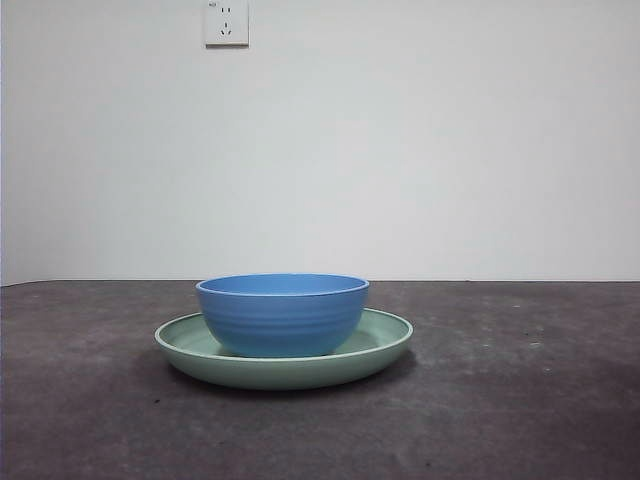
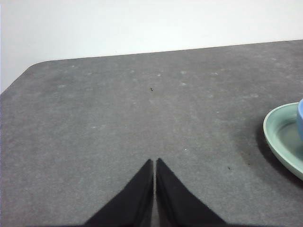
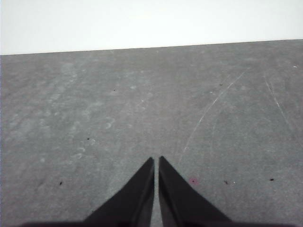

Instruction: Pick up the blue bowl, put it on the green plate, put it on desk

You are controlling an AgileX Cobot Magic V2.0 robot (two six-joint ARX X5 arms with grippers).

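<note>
Front view lists blue bowl (image 1: 282,313) seated inside green plate (image 1: 284,360) on counter (image 1: 520,400); left hand (image 2: 155,161) and right hand (image 3: 156,158) both closed, empty; next lift likely needs one hand opened around the rim.

The gripper jaws are showing in the wrist views. The left gripper (image 2: 155,161) is showing two matte black, flat-sided jaws tapering to sharp points, wedge-like. The right gripper (image 3: 156,160) is looking identical: plain black, with no markings, screws or cables showing.
</note>
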